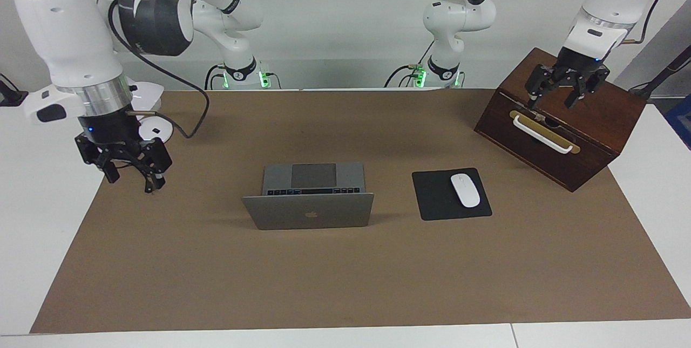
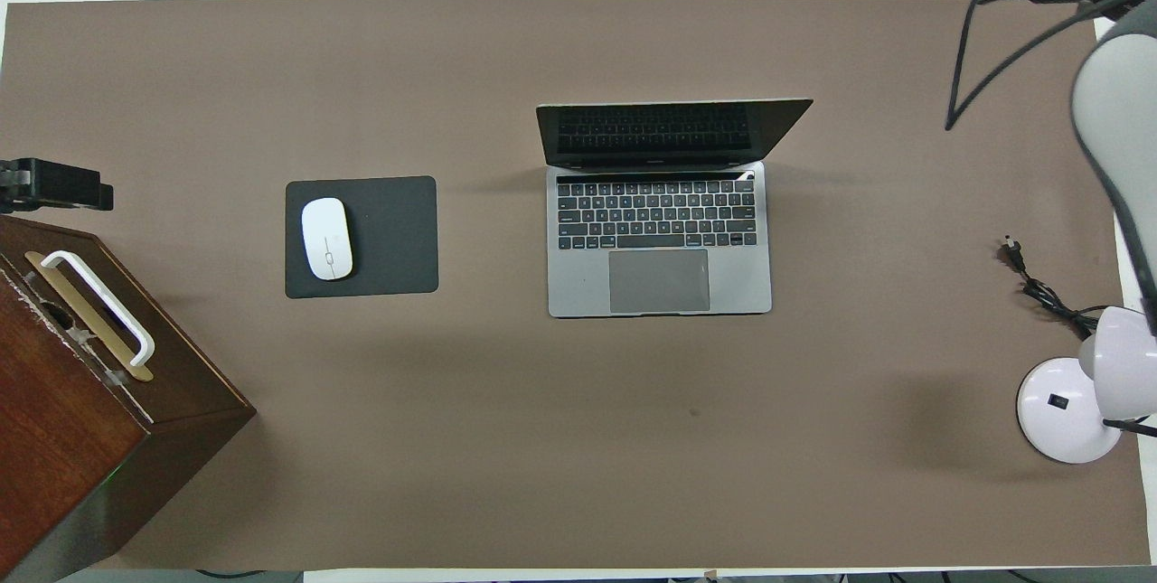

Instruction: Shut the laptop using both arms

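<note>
Laptop (image 1: 307, 202) open, mid-mat (image 1: 345, 283), lid upright, keyboard facing the robots; mouse pad (image 1: 451, 194) with white mouse (image 1: 465, 190) beside it toward the left arm's end

Right gripper (image 1: 132, 178) up in the air over the mat's edge at the right arm's end, well apart from the laptop; fingers spread wide, nothing between them

Left gripper (image 1: 551, 99) high in the air beside the wooden box (image 1: 594, 137), well clear of its white handle (image 1: 540, 133); fingers apart, gripping nothing

Lamp (image 2: 1076, 402) with round white base on the mat's corner near the right arm, black cord (image 2: 1039, 289) trailing beside it
</note>
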Motion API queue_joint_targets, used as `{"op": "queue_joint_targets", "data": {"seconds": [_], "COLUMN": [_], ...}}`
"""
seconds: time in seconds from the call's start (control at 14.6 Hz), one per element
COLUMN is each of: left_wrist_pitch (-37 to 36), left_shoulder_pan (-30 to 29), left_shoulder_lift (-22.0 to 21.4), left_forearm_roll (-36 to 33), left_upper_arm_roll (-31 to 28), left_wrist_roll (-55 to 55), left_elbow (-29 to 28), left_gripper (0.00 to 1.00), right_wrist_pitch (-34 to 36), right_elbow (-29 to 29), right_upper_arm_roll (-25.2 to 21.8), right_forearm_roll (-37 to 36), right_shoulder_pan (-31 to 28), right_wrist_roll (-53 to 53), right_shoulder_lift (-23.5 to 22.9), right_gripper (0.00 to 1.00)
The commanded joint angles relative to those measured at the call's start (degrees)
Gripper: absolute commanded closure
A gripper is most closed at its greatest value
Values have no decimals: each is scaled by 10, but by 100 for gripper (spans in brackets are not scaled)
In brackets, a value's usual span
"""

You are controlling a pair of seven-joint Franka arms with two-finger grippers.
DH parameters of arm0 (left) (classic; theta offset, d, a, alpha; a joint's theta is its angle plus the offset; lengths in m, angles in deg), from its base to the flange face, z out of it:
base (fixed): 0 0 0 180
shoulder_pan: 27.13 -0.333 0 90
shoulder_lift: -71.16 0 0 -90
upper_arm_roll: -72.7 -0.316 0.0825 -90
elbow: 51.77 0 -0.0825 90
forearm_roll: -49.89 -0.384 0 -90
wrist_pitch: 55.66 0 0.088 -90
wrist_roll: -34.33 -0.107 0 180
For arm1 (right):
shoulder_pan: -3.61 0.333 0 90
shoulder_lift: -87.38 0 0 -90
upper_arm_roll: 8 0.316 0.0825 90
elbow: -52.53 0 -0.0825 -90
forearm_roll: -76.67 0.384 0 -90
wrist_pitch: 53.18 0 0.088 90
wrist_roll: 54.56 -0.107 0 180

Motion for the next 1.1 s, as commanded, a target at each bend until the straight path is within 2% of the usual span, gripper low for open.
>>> {"op": "queue_joint_targets", "data": {"seconds": [0.0, 0.07, 0.21, 0.34, 0.48, 0.55, 0.62, 0.82, 1.03], "left_wrist_pitch": [14, 19, 36, 57, 78, 92, 103, 146, 225], "left_shoulder_pan": [-1, -1, 3, 5, 16, 28, 44, 80, 130], "left_shoulder_lift": [-3, -2, -1, -1, -2, -4, -6, -8, -29], "left_forearm_roll": [-10, -10, -10, -10, -6, -5, -4, 17, 20], "left_upper_arm_roll": [-2, -2, -2, -1, 0, 0, 0, 1, 1], "left_wrist_roll": [2, 2, -2, -3, -4, -4, -3, -3, -1], "left_elbow": [-10, -10, -10, -12, -21, -27, -33, -52, -113], "left_gripper": [92, 100, 100, 100, 100, 100, 100, 100, 100], "right_wrist_pitch": [-42, -52, -66, -80, -84, -85, -85, -86, -102], "right_elbow": [68, 86, 113, 115, 115, 115, 115, 115, 115], "right_upper_arm_roll": [-1, -3, -1, -5, -7, -7, -7, -9, -9], "right_forearm_roll": [4, 2, 1, 0, -10, -16, -20, -21, -21], "right_shoulder_pan": [15, 24, 29, 49, 68, 71, 77, 93, 120], "right_wrist_roll": [-6, -7, -11, -16, -31, -35, -35, -36, -48], "right_shoulder_lift": [-70, -88, -111, -120, -122, -122, -124, -126, -133], "right_gripper": [13, 17, 29, 52, 79, 97, 100, 100, 100]}}
